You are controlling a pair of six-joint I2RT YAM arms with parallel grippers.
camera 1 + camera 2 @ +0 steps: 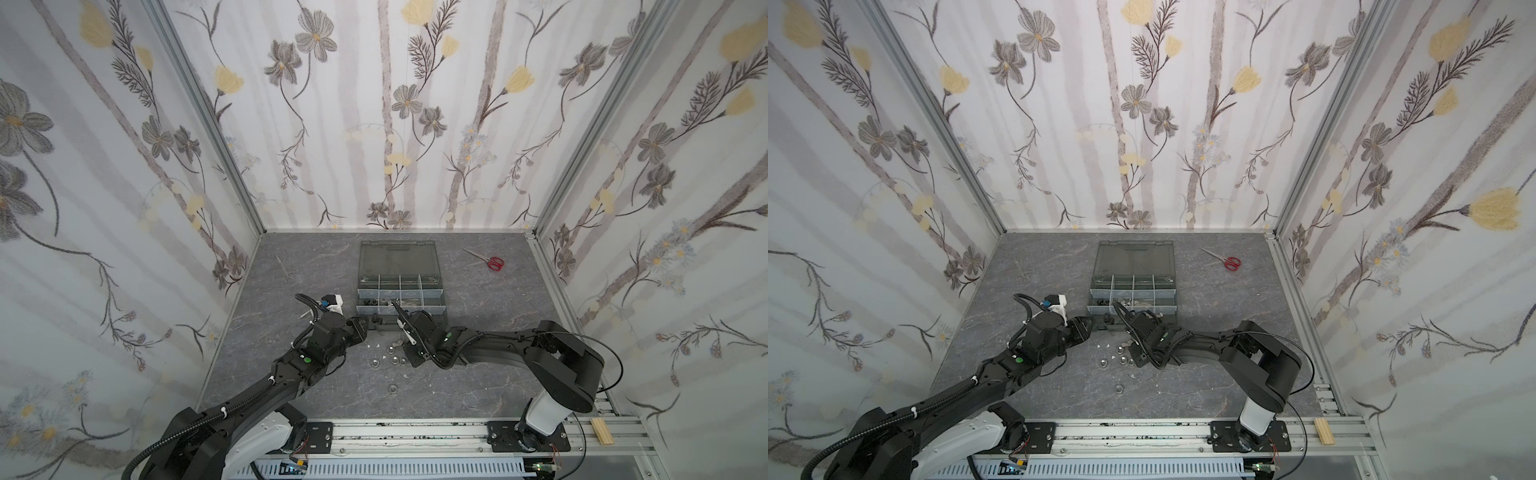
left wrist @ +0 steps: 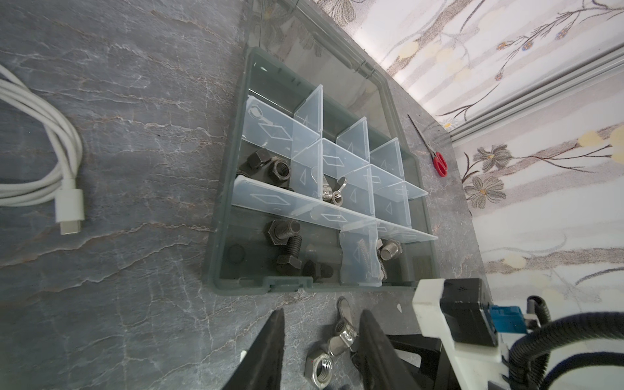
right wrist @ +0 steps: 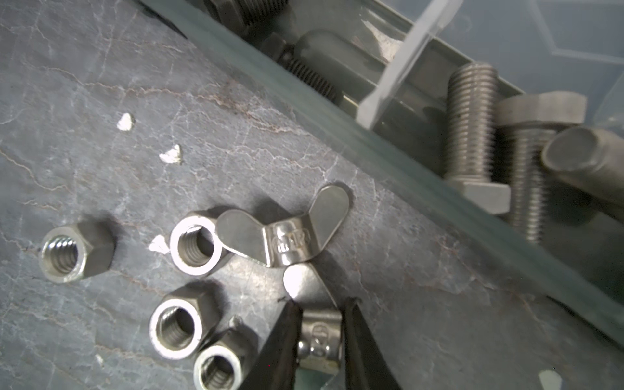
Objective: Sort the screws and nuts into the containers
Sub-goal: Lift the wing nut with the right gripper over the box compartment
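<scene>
Two grippers are working at the near wall of the organizer case [image 2: 217,236]; left of centre in both top views, the left gripper [image 2: 321,314] is standing low over the table [image 2: 118,202], jaws partly apart and gripping nothing, a hex nut [image 2: 319,366] lying loose between them; at lower centre of the right wrist view, the right gripper [image 3: 320,304] is pinching a wing nut [image 3: 319,337], jaws pressing both sides of its body; further right, screws [image 3: 471,125] are resting inside the case. Picking seems in hand; next, I think, it is needing a straight lift and a carry to the compartment [image 2: 359,190] holding other wing nuts.
</scene>
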